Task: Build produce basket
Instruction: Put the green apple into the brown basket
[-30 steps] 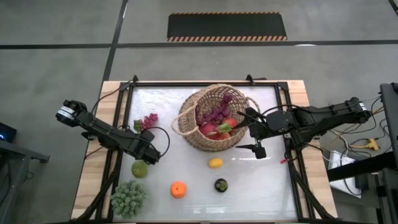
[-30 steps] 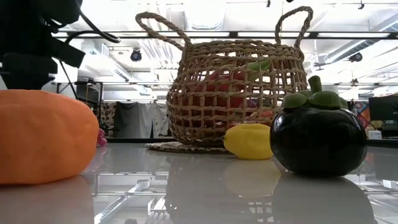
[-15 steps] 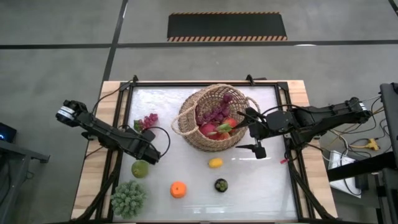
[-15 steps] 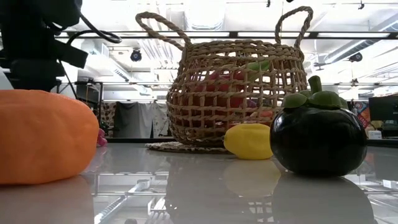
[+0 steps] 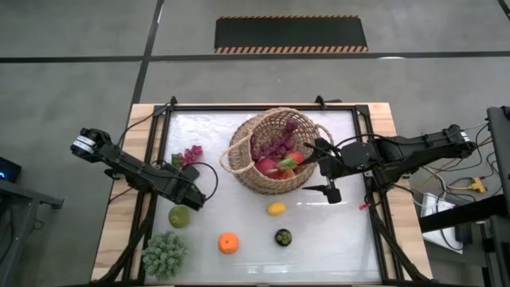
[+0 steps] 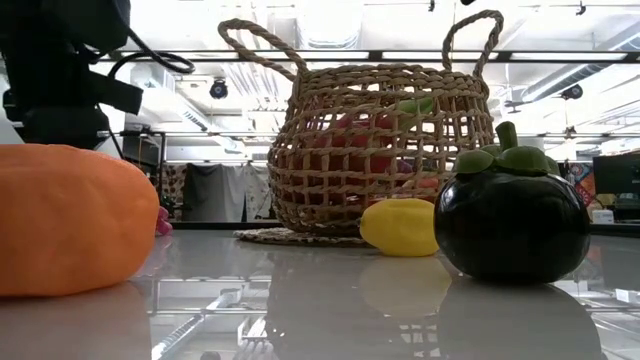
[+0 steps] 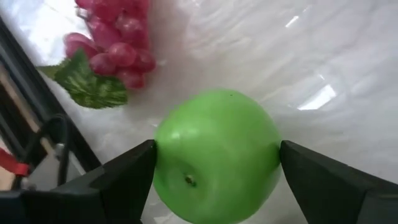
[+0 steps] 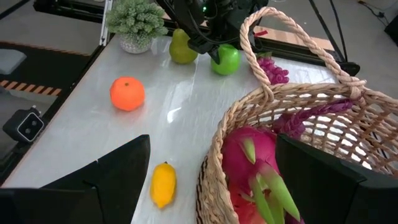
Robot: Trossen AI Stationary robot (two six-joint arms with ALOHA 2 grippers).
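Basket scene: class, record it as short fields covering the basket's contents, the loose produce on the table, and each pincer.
basket: holds red fruit and purple grapes
loose: lemon, orange, mangosteen, pear, grape bunch
left pincer: open around green apple
right pincer: open, beside the basket

A glossy white worktop (image 5: 343, 239) in a wooden frame. A round wicker basket (image 5: 273, 151) sits near the far edge. A purple grape bunch (image 5: 190, 154) lies by the left edge, with a green apple (image 7: 216, 155) and green pear (image 5: 179, 216) nearer. A potted plant (image 5: 165, 253) fills the near-left corner. An orange (image 5: 229, 242), lemon (image 5: 276, 209) and dark mangosteen (image 5: 283, 237) lie toward the near edge.
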